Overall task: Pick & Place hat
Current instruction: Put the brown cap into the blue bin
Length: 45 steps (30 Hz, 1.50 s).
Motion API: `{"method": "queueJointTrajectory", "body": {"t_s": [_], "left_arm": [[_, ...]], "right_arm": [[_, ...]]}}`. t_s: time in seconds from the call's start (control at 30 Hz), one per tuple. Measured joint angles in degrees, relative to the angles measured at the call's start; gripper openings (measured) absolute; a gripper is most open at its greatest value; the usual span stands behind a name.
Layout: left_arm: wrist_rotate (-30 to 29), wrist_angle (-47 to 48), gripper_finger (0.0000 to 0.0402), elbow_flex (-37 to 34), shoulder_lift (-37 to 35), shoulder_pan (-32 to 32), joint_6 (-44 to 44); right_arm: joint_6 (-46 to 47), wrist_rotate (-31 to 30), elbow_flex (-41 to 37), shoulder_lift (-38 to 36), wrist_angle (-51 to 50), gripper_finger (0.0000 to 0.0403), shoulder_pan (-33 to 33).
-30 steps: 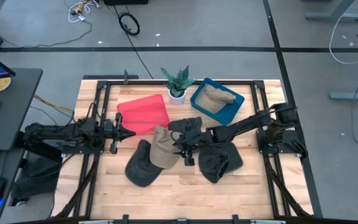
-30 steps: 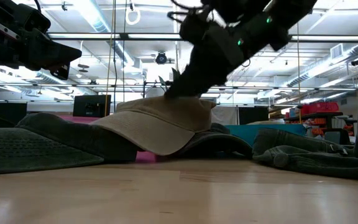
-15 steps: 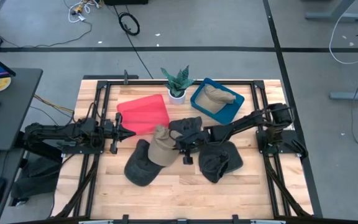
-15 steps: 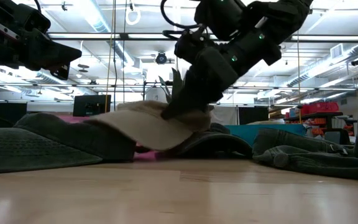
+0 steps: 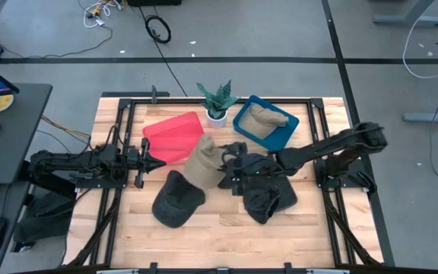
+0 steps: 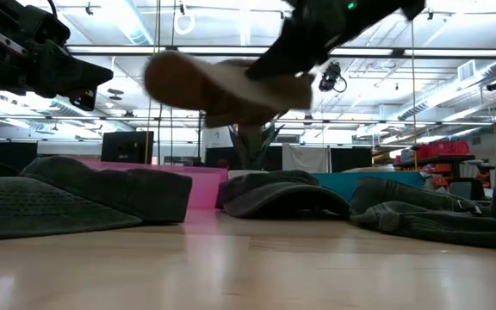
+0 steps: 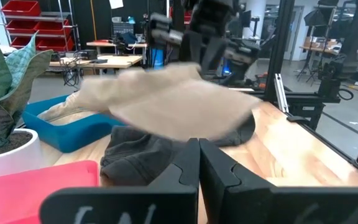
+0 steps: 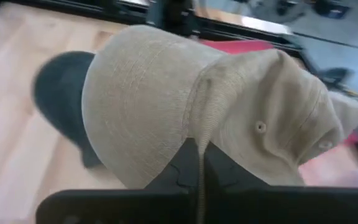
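- The tan hat [image 5: 201, 161] hangs in the air above the middle of the table [image 5: 128, 228], clear of the wood in the low view [image 6: 222, 82], just beside the red bin's near right corner.
- The right gripper [image 5: 225, 169] is clenched on the tan hat; in the right wrist view the fabric [image 8: 216, 106] bunches where the dark fingers [image 8: 188, 165] pinch it.
- Directly beside the right gripper lies a dark hat [image 5: 238, 156], and a second dark hat [image 5: 268, 198] lies under the right arm toward the table's front edge.
- A third dark hat [image 5: 175, 199] lies flat on the wood toward the front edge, left of the middle.
- The red bin [image 5: 175, 138] sits behind the lifted hat, left of the middle.
- A blue bin [image 5: 265, 125] stands near the table's back edge, right of the middle, with another tan hat [image 5: 268, 116] in it.
- A small potted plant [image 5: 217, 100] stands at the back edge between the two bins.
- The left gripper [image 5: 152, 160] waits over the left side of the table at the red bin's left edge, its fingers [image 7: 194, 168] pressed together, holding nothing.
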<state>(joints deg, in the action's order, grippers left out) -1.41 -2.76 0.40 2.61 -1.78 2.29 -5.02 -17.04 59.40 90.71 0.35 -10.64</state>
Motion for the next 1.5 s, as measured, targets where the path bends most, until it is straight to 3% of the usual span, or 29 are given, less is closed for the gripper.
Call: {"method": "queueJointTrajectory", "body": {"t_s": [0.13,0.57,0.9,1.17,1.5], "left_arm": [[0.0,0.0,0.0003,0.0,0.0,0.0,0.0],[0.0,0.0,0.0003,0.0,0.0,0.0,0.0],[0.0,0.0,0.0003,0.0,0.0,0.0,0.0],[0.0,0.0,0.0003,0.0,0.0,0.0,0.0],[0.0,0.0,0.0003,0.0,0.0,0.0,0.0]], "right_arm": [[1.0,-5.9,-1.7,-5.6,-4.6,0.0001,-0.5],[3.5,-12.6,-15.1,-25.4,-5.7,0.0,0.0],[6.2,-18.9,-23.8,-36.0,-5.9,0.0,4.3],[16.1,-28.4,-28.6,-37.7,-6.0,0.0,10.0],[23.3,-28.4,-33.0,-35.5,-5.9,0.0,16.8]]}}
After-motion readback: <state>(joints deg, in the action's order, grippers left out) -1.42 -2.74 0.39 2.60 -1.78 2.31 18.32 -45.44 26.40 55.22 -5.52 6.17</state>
